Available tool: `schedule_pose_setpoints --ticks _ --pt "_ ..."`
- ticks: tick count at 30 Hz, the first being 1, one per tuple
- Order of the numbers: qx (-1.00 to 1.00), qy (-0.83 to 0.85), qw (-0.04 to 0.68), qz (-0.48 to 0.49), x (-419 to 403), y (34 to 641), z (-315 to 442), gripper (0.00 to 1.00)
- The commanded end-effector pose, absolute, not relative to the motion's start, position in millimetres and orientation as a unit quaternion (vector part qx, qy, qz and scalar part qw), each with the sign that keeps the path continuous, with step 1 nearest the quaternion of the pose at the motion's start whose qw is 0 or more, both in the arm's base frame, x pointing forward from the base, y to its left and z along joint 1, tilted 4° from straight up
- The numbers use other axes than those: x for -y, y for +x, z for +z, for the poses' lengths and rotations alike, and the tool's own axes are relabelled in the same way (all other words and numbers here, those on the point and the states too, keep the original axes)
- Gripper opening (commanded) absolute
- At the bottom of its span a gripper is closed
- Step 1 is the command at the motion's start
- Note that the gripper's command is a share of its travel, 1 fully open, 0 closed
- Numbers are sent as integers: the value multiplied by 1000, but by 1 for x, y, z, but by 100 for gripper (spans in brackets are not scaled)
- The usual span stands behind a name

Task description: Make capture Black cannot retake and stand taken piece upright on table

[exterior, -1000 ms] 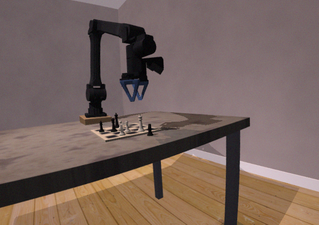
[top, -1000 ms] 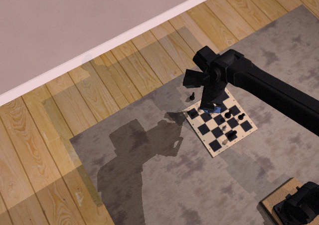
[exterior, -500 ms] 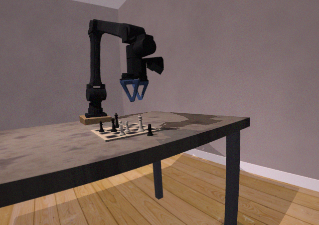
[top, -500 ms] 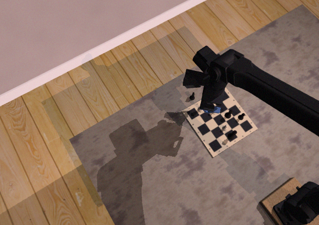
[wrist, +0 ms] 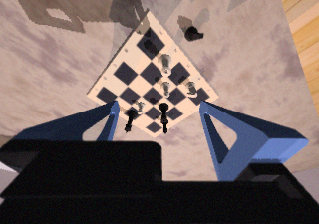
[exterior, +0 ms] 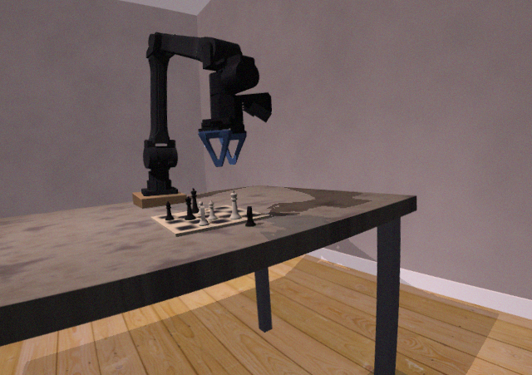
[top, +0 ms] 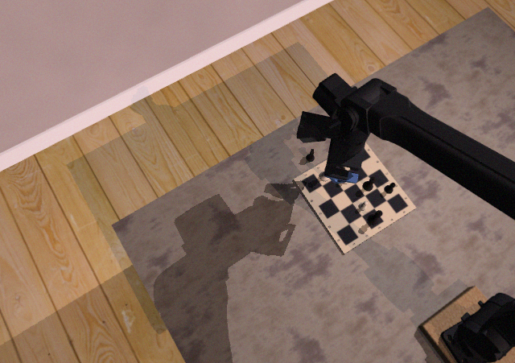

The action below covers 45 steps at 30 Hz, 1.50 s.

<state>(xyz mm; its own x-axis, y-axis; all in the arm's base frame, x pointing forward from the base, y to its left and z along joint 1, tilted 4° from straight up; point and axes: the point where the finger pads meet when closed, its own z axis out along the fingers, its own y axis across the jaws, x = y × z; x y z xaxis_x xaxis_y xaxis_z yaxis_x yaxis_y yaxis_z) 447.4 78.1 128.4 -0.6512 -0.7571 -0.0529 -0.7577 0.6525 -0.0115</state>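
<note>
The small chessboard (top: pixel 344 248) (exterior: pixel 179 230) (wrist: pixel 99 88) lies on the grey table. A black rook (top: pixel 309 156) (exterior: pixel 249 216) (wrist: pixel 193 33) stands upright on the table, just off the board's corner. A tall white piece (exterior: pixel 233 204) (wrist: pixel 164 61) stands on the board near that corner, with smaller white pieces (exterior: pixel 210 210) (wrist: pixel 165 88) to its left. Black pieces (top: pixel 367 184) (exterior: pixel 188 208) (wrist: pixel 131 118) stand on the side toward the arm's base. My gripper (top: pixel 343 178) (exterior: pixel 224 164) (wrist: pixel 159 105) hangs high above the board, fingers spread wide and empty.
The arm's base sits on a wooden block (top: pixel 453 312) (exterior: pixel 150 199) behind the board. The table's edge (exterior: pixel 300 234) runs close past the off-board rook. Wooden floor (top: pixel 125 151) lies below.
</note>
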Motion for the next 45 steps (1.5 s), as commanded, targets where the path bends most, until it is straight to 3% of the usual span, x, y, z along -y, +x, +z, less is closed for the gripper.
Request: schedule_pose_setpoints --ticks 1,16,45 --pt "-905 -418 77 -7 -78 475 186 100" --pt "-905 -418 77 -7 -76 469 232 100" --pt "-906 -419 67 -4 -77 470 226 100"
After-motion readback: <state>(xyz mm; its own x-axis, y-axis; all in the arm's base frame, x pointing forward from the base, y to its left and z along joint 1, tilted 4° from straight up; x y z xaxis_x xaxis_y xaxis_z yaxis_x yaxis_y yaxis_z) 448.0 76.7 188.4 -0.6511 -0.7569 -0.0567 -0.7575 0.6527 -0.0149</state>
